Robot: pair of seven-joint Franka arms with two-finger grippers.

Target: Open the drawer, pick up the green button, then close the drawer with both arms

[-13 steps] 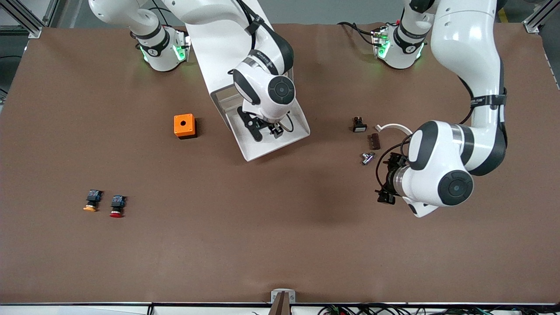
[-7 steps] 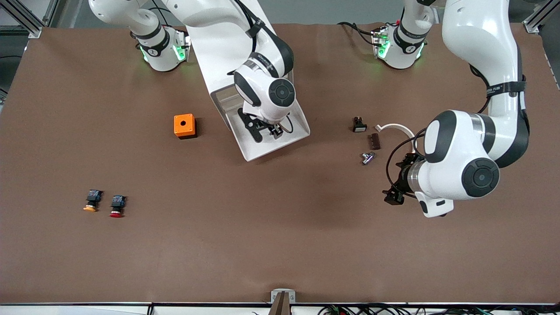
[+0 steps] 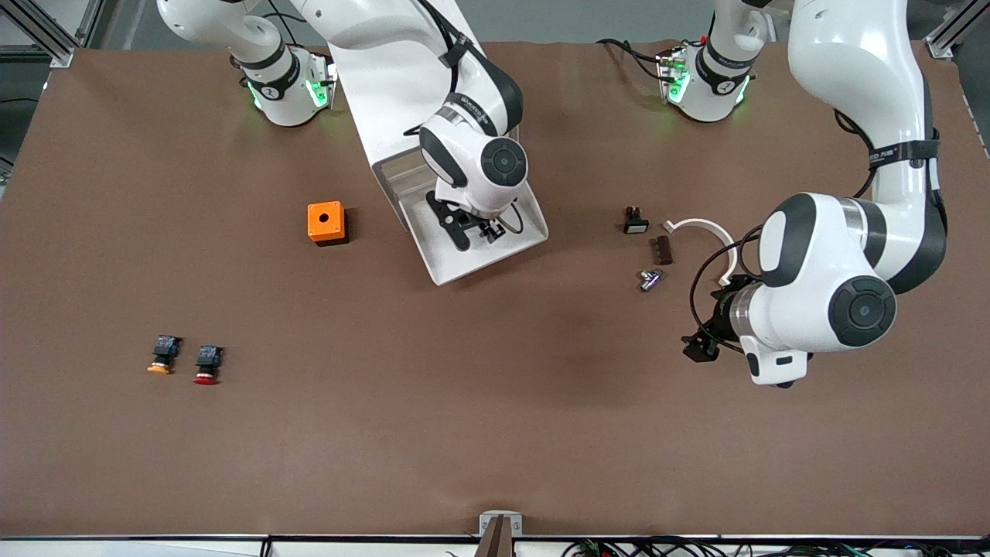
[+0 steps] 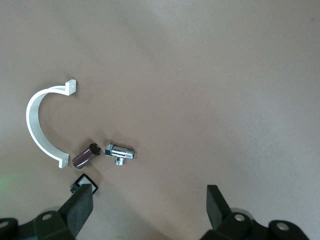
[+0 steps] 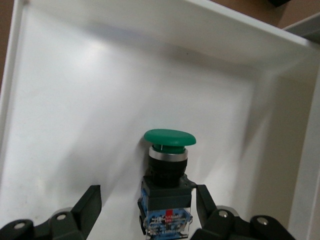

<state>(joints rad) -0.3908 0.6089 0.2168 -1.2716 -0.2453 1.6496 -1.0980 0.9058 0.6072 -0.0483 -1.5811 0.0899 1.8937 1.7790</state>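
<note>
- Two arms in view; versus a second ago the left arm has swung toward its own end of the table, and its black two-finger left gripper [image 3: 698, 346] now hangs over bare brown tabletop [image 3: 495, 433], clear of the small parts.
- Left gripper fingers spread wide, holding nothing; left wrist view shows both fingertips [image 4: 80, 207] apart over the mat.
- Right arm has barely moved; its black right gripper [image 3: 473, 230] stays down inside the shallow white pull-out drawer [image 3: 452, 263], which stands pulled out of the white boxy cabinet [image 3: 371, 85] near the table's edge by the robot bases.
- Right gripper fingers have started closing: right wrist view shows them flanking the button's black body, one finger [image 5: 202, 200] just beside it, the other [image 5: 90, 202] with a gap. Cannot tell if contact is made.
- Small push button with round green cap [image 5: 169, 170]: lies on the drawer floor, green mushroom cap, silver collar, black blocky body, blue base with a red mark.
- Unchanged on the tabletop: orange box with a round hole [image 3: 326, 223], orange-capped button [image 3: 161, 355] and red-capped button [image 3: 206, 363] toward the right arm's end; white curved clip [image 4: 42, 125], brown cylinder [image 4: 86, 155], chrome fitting [image 4: 120, 153] near the left arm.
</note>
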